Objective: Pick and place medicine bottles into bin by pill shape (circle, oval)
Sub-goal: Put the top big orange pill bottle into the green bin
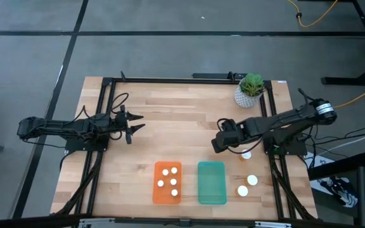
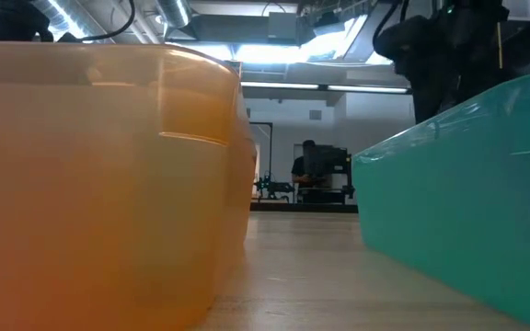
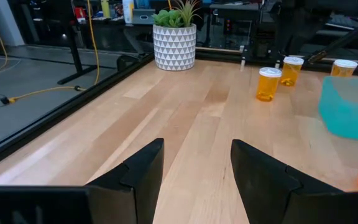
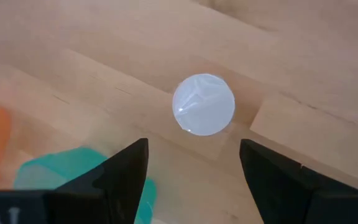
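Right hand (image 4: 191,168), fingers spread, poised above a white-capped medicine bottle (image 4: 203,104) standing on the bench (image 1: 189,114) beside the teal bin (image 1: 211,182); descent should centre the cap between both fingers before closing.

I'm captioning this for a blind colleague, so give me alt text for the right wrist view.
A white bottle cap seen from straight above stands on the wooden table, just ahead of the right pincer, whose two dark fingers are spread open. A corner of the teal bin shows beside one finger.
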Controlling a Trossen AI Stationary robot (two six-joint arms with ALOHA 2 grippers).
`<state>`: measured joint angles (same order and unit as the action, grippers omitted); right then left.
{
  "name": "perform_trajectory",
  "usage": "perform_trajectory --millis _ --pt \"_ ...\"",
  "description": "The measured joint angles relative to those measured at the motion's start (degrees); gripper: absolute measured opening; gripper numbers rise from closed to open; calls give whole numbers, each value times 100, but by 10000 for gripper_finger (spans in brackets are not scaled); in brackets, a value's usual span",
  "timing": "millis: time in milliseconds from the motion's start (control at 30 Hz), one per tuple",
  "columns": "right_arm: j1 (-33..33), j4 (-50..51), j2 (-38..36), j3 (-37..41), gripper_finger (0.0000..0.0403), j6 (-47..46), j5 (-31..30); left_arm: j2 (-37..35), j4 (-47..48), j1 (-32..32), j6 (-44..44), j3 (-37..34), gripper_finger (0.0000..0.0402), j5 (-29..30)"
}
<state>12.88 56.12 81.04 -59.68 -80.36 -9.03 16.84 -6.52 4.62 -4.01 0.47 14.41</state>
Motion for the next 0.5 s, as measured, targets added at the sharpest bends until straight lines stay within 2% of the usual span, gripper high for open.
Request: perform_trajectory --millis 300,500 --pt "-155 -306 538 0 256 -20 97 0 0 0 0 0 179 0" --pt "-185 -369 640 0 256 -22 120 0 -2 0 0 0 179 1"
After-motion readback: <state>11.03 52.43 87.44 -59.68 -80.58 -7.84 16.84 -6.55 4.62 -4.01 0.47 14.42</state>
